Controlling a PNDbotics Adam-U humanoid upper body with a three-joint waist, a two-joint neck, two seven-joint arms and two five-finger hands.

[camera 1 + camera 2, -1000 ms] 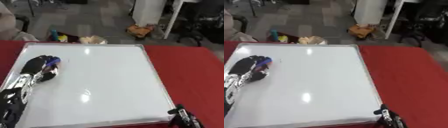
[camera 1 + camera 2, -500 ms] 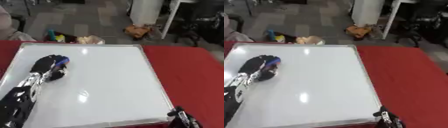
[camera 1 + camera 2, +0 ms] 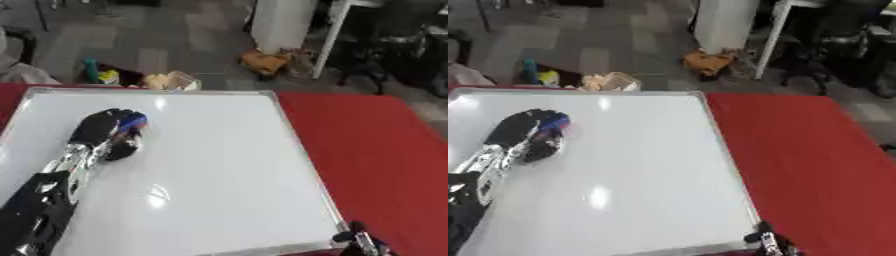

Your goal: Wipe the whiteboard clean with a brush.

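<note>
Whiteboard [image 3: 219,170] lies flat on the red table [image 3: 376,145] and fills most of my view, its long axis running from nine to three o'clock. My left hand [image 3: 103,131] rests on its upper left part, at about ten o'clock from the board's centre, fingers curled round a blue brush [image 3: 132,121] that shows only as a small patch past the fingertips. The brush sits under and just ahead of that hand, so the left arm is the working one; the unwiped run of board stretches off toward three and five o'clock. I can see no marks on the surface, only glare spots. My right hand [image 3: 363,243] is cut off at the five o'clock corner; I cannot tell its fingers' pose.
</note>
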